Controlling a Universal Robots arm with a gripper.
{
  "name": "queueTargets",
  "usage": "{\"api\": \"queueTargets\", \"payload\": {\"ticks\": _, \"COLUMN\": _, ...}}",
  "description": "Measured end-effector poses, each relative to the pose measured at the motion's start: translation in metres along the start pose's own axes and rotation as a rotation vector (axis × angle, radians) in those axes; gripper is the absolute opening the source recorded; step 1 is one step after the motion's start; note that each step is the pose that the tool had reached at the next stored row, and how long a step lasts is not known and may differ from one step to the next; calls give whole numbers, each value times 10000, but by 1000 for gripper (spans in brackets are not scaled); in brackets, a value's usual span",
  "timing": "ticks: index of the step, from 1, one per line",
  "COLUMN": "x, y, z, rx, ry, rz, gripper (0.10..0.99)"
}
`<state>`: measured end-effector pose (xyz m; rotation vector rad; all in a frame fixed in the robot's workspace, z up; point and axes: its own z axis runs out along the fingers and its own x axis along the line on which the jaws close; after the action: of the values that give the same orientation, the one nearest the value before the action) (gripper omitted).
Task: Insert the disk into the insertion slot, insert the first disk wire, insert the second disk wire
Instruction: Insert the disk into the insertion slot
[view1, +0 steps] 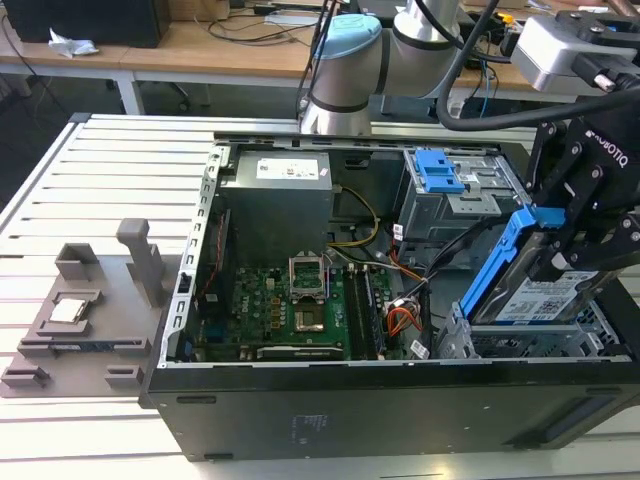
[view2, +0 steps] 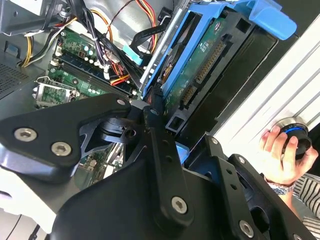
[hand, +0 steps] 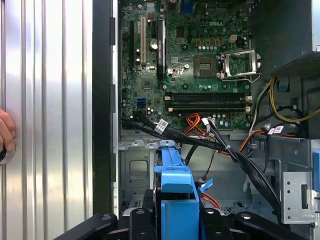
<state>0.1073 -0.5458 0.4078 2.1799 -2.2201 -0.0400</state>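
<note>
Gripper (view1: 565, 262) clamped on the disk (view1: 525, 300), which is tilted with its lower end at the insertion slot (view1: 500, 342), at the exterior view's right. Black cables (view1: 445, 262) crowd just beside the bay. A hand (view2: 282, 155) rests on the slatted table (view1: 120, 170).

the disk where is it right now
The disk is on the exterior view's right, tilted and gripped by the tool, its lower end at the insertion slot, with the blue-latched grey cage nearby.
</note>
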Motion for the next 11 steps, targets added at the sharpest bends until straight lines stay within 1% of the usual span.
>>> {"api": "queueTargets", "payload": {"ticks": 7, "x": 0, "y": 0, "z": 2, "rx": 0, "ry": 2, "rz": 0, "gripper": 365}}
{"api": "queueTargets", "payload": {"ticks": 8, "x": 0, "y": 0, "z": 3, "rx": 0, "ry": 1, "rz": 0, "gripper": 376}}
{"api": "queueTargets", "payload": {"ticks": 11, "x": 0, "y": -1, "z": 5, "rx": 0, "ry": -1, "rz": -1, "gripper": 553}}
